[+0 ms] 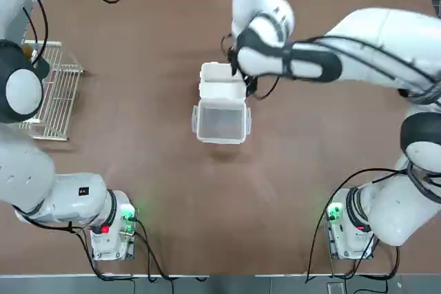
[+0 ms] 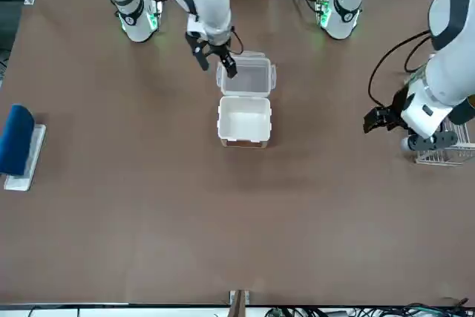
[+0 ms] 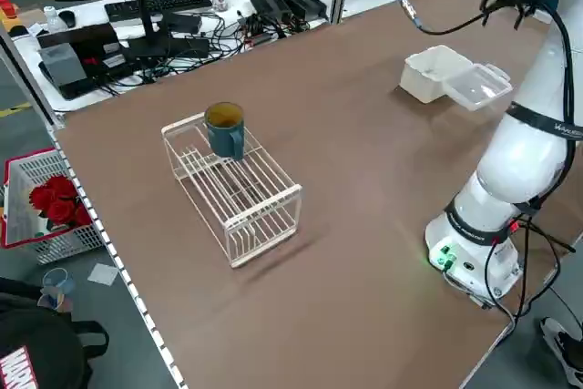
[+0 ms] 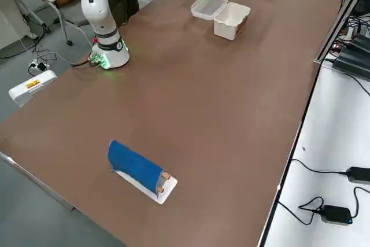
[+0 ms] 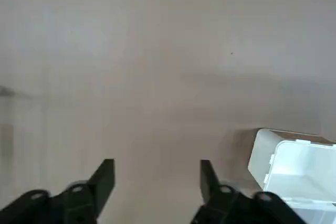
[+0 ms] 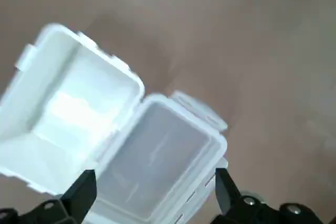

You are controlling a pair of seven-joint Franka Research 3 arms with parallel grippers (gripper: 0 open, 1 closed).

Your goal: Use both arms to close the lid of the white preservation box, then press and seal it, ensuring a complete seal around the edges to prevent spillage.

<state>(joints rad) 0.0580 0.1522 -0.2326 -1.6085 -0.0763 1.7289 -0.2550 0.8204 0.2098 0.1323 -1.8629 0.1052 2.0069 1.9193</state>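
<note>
White box (image 1: 222,82) sits mid-table, lid (image 1: 221,122) flung open — right gripper (image 2: 215,59) above it and left gripper (image 2: 378,119) near the rack (image 2: 445,155), fingers apart.

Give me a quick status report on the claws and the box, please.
Right claw open, above the flat translucent lid. Left claw open, off by the white wire rack. Small milky-white plastic box unsealed, lid flipped open. Nothing blocking.

Robotics lab, cable-strewn bench (image 3: 228,15), keyboard (image 3: 150,5)

White preservation box (image 5: 294,174) cut off at left wrist view's edge.
</note>
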